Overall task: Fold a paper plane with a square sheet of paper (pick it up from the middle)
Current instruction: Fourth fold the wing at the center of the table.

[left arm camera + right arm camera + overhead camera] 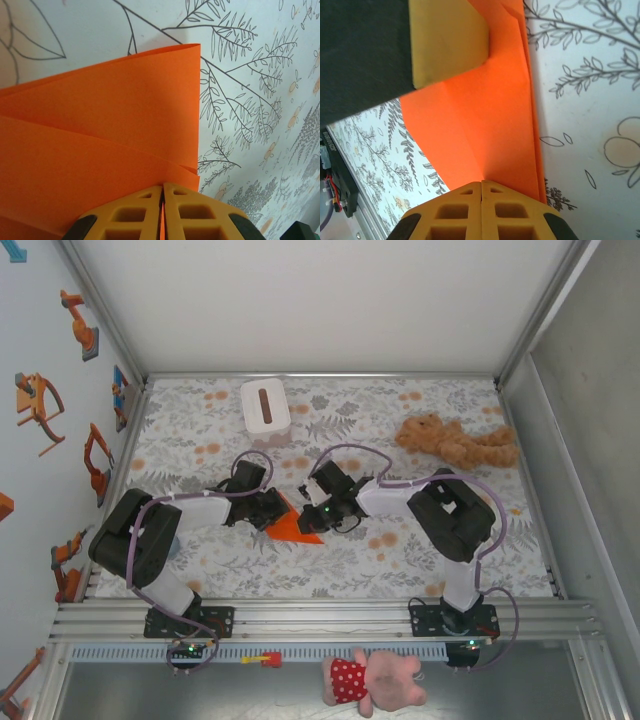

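Near the middle of the desk, the left tool and the right tool each pinch the folded orange paper tight, from opposite sides.

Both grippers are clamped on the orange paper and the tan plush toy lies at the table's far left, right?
No: the top view shows the tan plush toy far right. The left gripper and right gripper do clamp the orange paper.

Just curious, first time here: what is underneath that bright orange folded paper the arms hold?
Around the edges of the bright orange folded paper, the white tablecloth printed with grey leaves shows beneath it. The patch directly below is covered by the paper's layers and cannot be seen.
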Available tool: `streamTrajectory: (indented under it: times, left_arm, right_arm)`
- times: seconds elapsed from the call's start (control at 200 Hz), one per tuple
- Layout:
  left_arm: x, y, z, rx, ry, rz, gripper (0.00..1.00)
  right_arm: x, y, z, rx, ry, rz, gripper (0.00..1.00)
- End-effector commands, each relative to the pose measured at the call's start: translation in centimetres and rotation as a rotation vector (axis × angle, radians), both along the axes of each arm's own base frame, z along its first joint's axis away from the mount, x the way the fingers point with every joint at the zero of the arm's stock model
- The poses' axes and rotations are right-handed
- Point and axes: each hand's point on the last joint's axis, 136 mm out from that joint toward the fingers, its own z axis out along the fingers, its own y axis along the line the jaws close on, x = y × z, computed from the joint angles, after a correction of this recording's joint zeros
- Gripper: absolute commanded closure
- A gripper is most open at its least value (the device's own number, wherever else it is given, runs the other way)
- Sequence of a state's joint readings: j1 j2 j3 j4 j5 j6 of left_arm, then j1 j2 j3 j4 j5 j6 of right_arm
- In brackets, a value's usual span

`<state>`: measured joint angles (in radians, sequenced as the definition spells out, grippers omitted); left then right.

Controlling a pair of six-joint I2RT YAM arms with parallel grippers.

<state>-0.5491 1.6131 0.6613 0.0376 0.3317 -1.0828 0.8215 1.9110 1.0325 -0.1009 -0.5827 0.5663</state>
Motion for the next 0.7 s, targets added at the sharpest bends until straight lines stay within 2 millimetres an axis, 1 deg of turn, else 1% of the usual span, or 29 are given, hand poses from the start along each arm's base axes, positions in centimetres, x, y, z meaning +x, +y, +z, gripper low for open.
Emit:
streamTrajectory:
  times: [0.0,0.195,0.3,0.501,0.696]
  left_arm:
    - [-2.7,2.8,-3.5,0.146,0.135,0.020,0.91]
    - [-2.9,3.4,-3.8,0.178,0.155,0.032,0.91]
    - [-3.1,3.8,-4.0,0.199,0.170,0.035,0.91]
    - [-3.5,4.3,-4.6,0.222,0.200,0.042,0.91]
    - [-3.6,4.3,-4.8,0.223,0.209,0.038,0.91]
  right_arm:
    - [-0.8,-1.6,-2.0,-0.073,0.038,0.001,0.95]
    - [-0.8,-2.2,-2.2,-0.087,0.037,0.000,0.95]
    - [-1.1,-2.7,-2.2,-0.089,0.042,0.004,0.95]
    - [-2.5,-4.3,-2.3,-0.102,0.058,0.015,0.95]
    - [-3.6,-6.1,-2.3,-0.099,0.069,-0.005,0.95]
